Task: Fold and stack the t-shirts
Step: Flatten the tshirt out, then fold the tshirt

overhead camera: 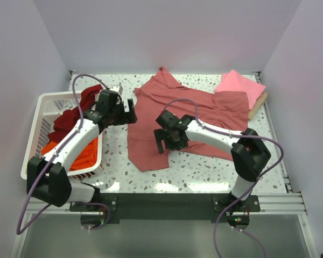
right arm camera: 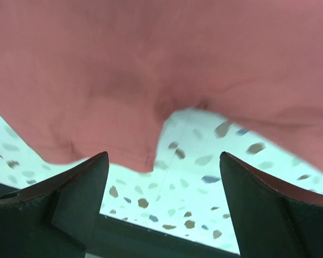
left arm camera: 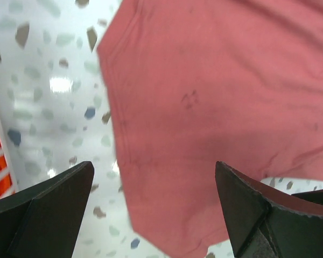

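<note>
A dusty rose-red t-shirt [overhead camera: 183,115] lies spread and rumpled on the speckled table. My left gripper [overhead camera: 130,114] is open and empty over the shirt's left edge; the left wrist view shows that edge [left arm camera: 204,107] below the wide-apart jaws. My right gripper [overhead camera: 162,141] is open and empty over the shirt's near hem, seen in the right wrist view [right arm camera: 124,80]. A folded bright pink t-shirt [overhead camera: 239,85] lies at the back right. A dark maroon t-shirt [overhead camera: 70,115] and an orange t-shirt [overhead camera: 83,153] lie in the basket.
The white slatted basket [overhead camera: 40,110] stands at the left, beside my left arm. A wooden board edge [overhead camera: 258,106] shows under the pink shirt. The table's front rail [overhead camera: 194,188] runs along the near side.
</note>
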{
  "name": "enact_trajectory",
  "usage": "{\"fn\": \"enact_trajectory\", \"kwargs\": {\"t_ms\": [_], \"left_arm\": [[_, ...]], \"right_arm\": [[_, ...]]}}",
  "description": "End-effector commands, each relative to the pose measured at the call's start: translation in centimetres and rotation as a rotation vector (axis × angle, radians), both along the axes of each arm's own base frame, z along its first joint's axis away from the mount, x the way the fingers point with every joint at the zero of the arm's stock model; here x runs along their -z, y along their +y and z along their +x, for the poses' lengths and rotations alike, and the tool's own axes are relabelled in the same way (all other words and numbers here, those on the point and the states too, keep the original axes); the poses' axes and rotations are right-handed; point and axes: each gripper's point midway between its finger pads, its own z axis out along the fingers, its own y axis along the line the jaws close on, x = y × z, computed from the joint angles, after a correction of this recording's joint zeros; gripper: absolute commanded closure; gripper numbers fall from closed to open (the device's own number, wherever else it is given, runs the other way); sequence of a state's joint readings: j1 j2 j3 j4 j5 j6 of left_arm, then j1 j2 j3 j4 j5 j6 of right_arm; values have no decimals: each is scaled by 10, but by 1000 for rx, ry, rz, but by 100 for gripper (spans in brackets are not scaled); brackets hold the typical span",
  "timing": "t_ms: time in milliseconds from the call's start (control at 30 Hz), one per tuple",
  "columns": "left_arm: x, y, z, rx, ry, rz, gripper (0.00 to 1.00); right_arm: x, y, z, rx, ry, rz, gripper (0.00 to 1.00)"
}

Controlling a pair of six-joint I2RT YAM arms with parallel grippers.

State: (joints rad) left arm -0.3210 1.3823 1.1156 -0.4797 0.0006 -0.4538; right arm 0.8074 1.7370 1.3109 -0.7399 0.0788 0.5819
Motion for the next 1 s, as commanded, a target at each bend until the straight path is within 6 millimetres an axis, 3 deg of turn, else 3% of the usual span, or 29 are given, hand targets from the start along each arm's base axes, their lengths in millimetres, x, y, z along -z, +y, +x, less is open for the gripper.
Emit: {"fn": "enact_trajectory", "kwargs": {"t_ms": [0,300,800,900,933,967], "left_arm": [[-1,11,-29,-35,14,-18,0],[-14,20,-62,-43,3,-23,0],[-10,26,-74,-43,19,-8,0],[-5,26,-75,-40,28,-5,0],[0,27,-76,-36,32,6,0],[5,27,-77,-36,41,12,0]], "right_arm": [[17,12,-17,38,34,-6,14],[49,16,-40,32,106,-59,35],[75,25,-69,39,231,0,56],[79,26,-73,31,255,0,67],[76,28,-73,33,264,10,96],[73,30,-71,35,261,12,100]]}}
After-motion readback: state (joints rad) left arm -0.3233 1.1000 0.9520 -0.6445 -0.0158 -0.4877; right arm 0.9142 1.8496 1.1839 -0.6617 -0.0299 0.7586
